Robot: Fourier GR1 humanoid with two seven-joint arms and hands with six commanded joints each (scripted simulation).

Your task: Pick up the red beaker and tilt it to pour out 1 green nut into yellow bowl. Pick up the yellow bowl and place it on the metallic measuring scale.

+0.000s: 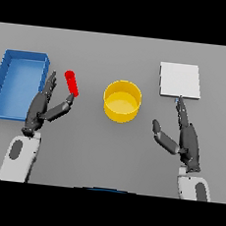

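Two hands are seen over a grey table. An upright red beaker is touched by the thumb of the left hand, fingers straight. The yellow bowl sits mid-table, the scale beyond the open right hand, a blue tray at left.

Bowl between beaker, left, and scale, seemingly farther right

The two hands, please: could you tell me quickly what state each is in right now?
Left hand: open, fingers straight, thumb tip touching the red beaker, not gripping it.
Right hand: open, holding nothing.
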